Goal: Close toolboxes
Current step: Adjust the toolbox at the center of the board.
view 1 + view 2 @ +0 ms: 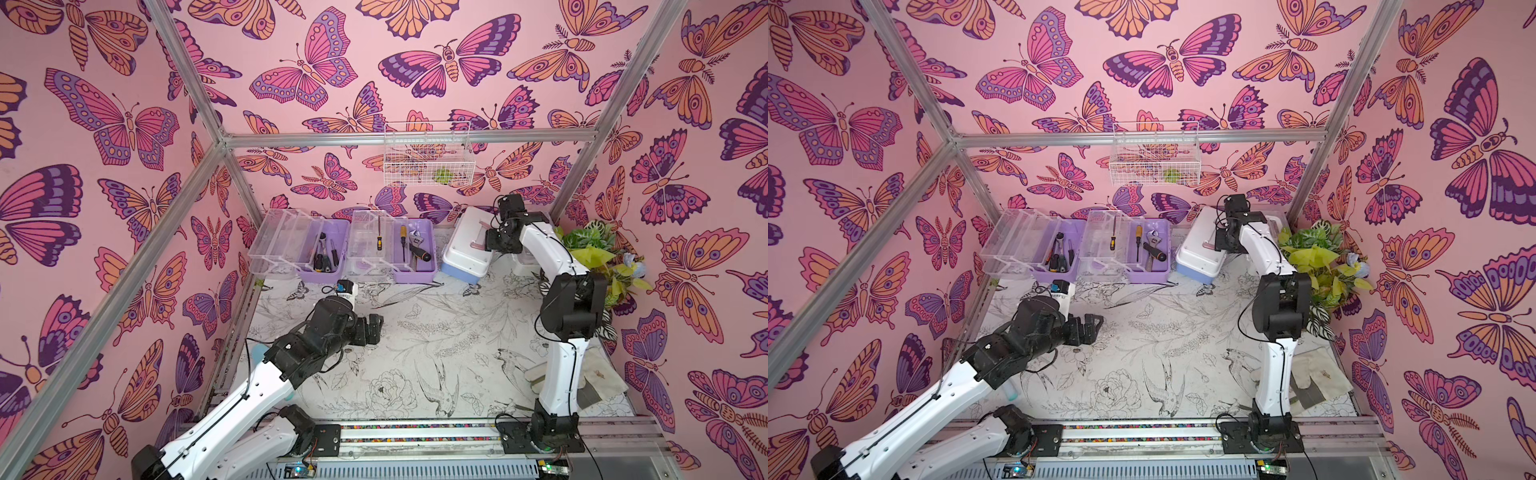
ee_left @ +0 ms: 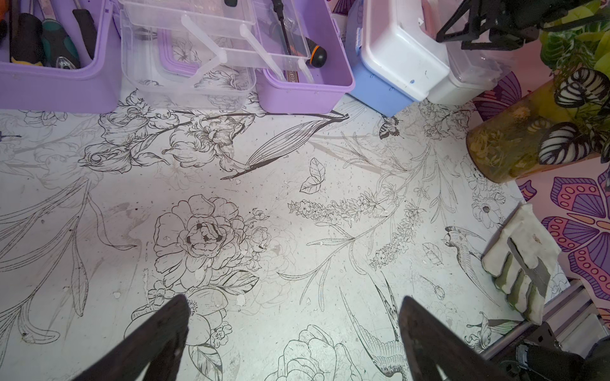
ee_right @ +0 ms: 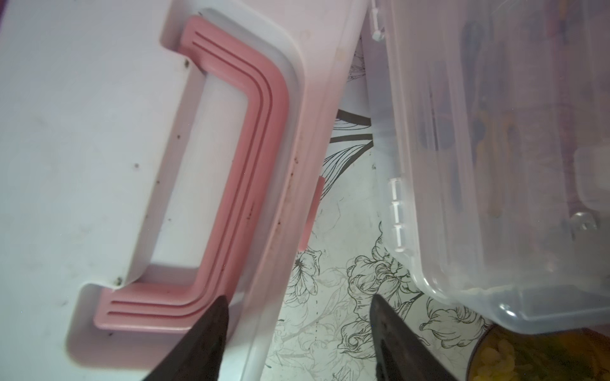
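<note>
right end effector (image 3: 298,297) hangs half-open and empty, straddling the lid rim of the light blue toolbox (image 3: 82,132) just under it, likely to press it shut; left end effector (image 2: 293,297) gapes wide, empty, the two purple toolboxes (image 2: 307,95) lying open well ahead of it

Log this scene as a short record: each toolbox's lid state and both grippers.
left purple plastic toolbox: open, clear trays unfolded
right purple plastic toolbox: open, clear trays unfolded
light blue toolbox, white lid, pink handle: closed
white toolbox, clear lid: lid looks down, partly hidden
left gripper: open, above table, holding nothing
right gripper: open, at the light blue toolbox's lid edge
</note>
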`<state>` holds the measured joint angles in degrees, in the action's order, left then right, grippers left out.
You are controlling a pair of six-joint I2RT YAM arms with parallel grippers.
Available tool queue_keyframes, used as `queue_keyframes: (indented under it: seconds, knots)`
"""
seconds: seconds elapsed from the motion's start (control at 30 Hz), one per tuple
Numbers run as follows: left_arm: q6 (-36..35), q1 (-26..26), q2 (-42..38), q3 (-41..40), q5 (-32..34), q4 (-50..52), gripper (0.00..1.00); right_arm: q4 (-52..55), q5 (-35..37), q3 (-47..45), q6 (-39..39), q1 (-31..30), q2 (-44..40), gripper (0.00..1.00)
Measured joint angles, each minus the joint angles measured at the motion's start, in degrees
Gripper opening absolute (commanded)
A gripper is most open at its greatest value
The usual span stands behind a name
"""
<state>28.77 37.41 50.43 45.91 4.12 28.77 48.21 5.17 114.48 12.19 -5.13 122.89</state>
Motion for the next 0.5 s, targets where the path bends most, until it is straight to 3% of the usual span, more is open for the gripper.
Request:
queue_keyframes:
  seconds: [0.23,0.5]
  knots:
    - [0.02,0.0,0.31,0.0,-0.02,-0.02,0.99,0.24,-5.33,0.5,4.17,0.26,0.24,0.68]
    - [0.0,0.0,0.24,0.0,0.02,-0.02,0.99,4.76,-5.57,12.02,5.88,-0.85,7.76,0.64]
